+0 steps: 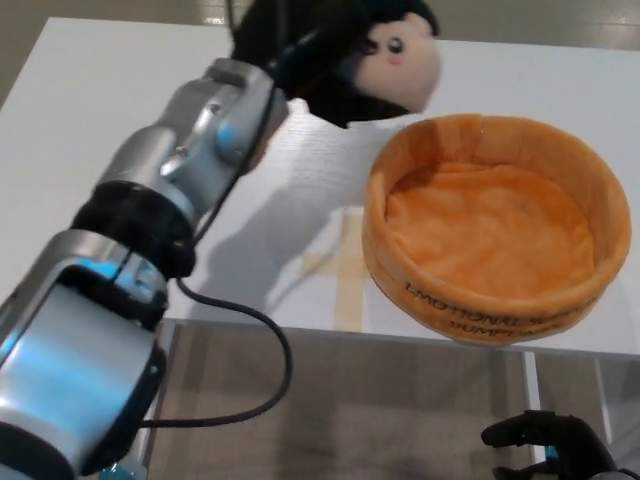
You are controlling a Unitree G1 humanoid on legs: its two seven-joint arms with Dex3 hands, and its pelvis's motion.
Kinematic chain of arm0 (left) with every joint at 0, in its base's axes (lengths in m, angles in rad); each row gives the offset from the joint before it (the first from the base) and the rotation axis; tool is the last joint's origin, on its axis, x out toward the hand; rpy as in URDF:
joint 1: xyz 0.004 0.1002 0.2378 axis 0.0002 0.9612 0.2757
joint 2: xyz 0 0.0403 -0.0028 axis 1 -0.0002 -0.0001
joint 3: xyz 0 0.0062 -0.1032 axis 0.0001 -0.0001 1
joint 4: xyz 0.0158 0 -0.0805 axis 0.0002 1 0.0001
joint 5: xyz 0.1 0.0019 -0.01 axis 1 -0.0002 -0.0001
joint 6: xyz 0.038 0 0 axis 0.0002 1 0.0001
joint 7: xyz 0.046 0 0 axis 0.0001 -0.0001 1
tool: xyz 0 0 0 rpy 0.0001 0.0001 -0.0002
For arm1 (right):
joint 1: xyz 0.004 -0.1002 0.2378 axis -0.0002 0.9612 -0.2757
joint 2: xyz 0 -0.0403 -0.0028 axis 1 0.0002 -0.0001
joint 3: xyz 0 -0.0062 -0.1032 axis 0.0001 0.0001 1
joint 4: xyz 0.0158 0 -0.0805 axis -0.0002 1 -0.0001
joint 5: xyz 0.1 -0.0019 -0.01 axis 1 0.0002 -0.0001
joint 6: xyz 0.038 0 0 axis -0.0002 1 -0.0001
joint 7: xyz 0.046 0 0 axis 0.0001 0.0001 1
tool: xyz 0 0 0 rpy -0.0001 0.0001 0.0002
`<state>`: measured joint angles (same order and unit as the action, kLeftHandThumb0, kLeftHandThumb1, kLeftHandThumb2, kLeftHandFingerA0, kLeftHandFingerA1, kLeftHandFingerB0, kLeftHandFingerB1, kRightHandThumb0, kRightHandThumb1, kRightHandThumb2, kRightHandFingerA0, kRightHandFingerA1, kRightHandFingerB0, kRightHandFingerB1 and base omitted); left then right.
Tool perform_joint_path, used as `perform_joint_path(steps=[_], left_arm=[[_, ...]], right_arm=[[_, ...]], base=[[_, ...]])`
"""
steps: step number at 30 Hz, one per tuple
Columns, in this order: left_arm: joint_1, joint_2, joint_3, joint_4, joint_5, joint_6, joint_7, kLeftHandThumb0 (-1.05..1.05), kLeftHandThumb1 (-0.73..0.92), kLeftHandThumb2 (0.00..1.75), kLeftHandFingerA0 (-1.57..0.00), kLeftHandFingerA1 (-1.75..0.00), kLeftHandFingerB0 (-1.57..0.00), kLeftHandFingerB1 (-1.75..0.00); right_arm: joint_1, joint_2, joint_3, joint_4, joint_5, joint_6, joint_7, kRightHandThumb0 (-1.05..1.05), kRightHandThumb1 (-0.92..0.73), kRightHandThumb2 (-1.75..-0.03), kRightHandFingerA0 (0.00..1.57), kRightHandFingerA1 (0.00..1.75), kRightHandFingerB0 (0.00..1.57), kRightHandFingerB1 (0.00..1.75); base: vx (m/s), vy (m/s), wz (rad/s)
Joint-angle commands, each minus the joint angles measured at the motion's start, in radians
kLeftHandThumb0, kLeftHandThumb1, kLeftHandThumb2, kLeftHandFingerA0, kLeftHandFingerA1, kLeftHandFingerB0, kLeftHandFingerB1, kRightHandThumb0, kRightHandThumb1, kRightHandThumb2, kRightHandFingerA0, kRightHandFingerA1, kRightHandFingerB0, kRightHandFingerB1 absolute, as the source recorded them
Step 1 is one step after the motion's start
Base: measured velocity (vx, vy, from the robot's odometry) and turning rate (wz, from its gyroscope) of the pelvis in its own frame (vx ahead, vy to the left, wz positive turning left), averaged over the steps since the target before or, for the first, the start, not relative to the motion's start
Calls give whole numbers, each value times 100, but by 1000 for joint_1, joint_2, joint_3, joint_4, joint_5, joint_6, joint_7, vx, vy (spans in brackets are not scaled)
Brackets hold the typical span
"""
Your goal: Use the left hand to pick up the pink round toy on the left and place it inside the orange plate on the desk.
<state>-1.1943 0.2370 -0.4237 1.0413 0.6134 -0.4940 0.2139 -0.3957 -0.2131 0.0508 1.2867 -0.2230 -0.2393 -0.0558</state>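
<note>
The left hand (310, 50) fingers pinch the pink round toy (395, 65), held above the orange plate (495, 300) rim.

The right hand (545, 445) fingers' state is unclear.

Left hand (300, 45): its top runs off the upper edge; its fingers merge with one another, so they cannot be told apart.
Toy (395, 65): motion-blurred; its left part sits behind the hand.
Right hand (550, 445): only a part shows at the bottom edge; its fingers' spread is unclear.
Plate (480, 305): the lettering on its wall is too small to read.
</note>
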Motion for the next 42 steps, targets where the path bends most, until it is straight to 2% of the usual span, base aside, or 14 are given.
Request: perform_joint_path(steps=[1, 5, 6, 7, 11, 12, 15, 16, 17, 18, 20, 21, 26, 42], left_arm=[[-21, -59, -43, 21, 49, 26, 40, -17, 66, 59, -86, -156, -89, -78], [-25, -123, -81, 45, 63, 51, 31, -14, 64, 61, -84, -153, -91, -73], [-27, -133, -84, 51, 62, 54, 26, -13, 69, 62, -81, -154, -82, -98], [-28, -140, -86, 57, 61, 56, 22, -13, 69, 62, -81, -154, -82, -98], [-25, -180, -108, 82, 66, 61, 3, -19, 69, 60, -85, -150, -89, -69], [-19, -184, -110, 85, 63, 59, -11, -21, 60, 65, -89, -155, -84, -102], [-9, -193, -109, 90, 43, 61, -57, -22, 59, 64, -89, -155, -88, -96], [-14, -190, -114, 95, 33, 90, -160, -34, 32, 90, -2, -50, 0, -46], [-18, -188, -118, 98, 26, 111, -236, -34, 32, 90, -2, -50, 0, -46], [-21, -187, -119, 104, 18, 128, -297, -73, 55, 58, 0, -24, -11, -26], [-20, -188, -117, 106, 10, 142, -344, -73, 55, 58, 0, -24, -11, -26], [-21, -186, -116, 109, 10, 148, -357, -90, 53, 91, 0, 0, -7, -14], [-17, -175, -110, 97, -1, 168, -437, -105, 74, 116, 0, -1, -6, -11], [-32, -134, -74, 27, -29, 172, -540, -105, 69, 114, 0, 0, 0, 0]], right_arm=[[19, 9, -10, 3, 11, -12, -13, -13, -55, -61, 68, 90, 67, 79], [16, 13, -15, 3, 13, -2, -8, -13, -55, -61, 64, 86, 65, 78], [15, 13, -15, 4, 11, -2, -9, -14, -54, -61, 66, 87, 66, 78], [15, 14, -15, 4, 10, -2, -10, -14, -54, -61, 66, 87, 66, 78], [9, 22, -17, 3, 10, 2, -9, -14, -55, -60, 64, 86, 65, 78], [9, 23, -19, 3, 11, 0, -10, -13, -54, -61, 67, 89, 67, 79], [12, 23, -24, 2, 14, -7, -8, -13, -54, -61, 68, 90, 67, 80], [13, 22, -25, 2, 14, -9, -6, -12, -54, -61, 67, 89, 66, 79], [14, 21, -26, 3, 14, -11, -4, -12, -54, -61, 67, 89, 66, 79], [15, 19, -24, 3, 11, -12, -3, -14, -54, -61, 67, 89, 66, 79], [17, 17, -22, 3, 8, -14, -2, -14, -54, -61, 67, 89, 66, 79], [14, 16, -20, 3, 5, -11, -4, -14, -54, -60, 67, 88, 67, 78], [9, 17, -21, 3, 7, -4, 1, -13, -55, -60, 67, 88, 66, 78], [-5, 21, -15, 5, 2, 1, 1, -14, -55, -60, 67, 87, 67, 78]], base=[[0, 0, 0], [0, 0, 0], [0, 0, 0], [0, 0, 0], [0, 0, 0], [0, 0, 0], [0, 0, 0], [0, 0, 0], [0, 0, 0], [0, 0, 0], [0, 0, 0], [0, 0, 0], [0, 0, 0], [0, 0, 0]])
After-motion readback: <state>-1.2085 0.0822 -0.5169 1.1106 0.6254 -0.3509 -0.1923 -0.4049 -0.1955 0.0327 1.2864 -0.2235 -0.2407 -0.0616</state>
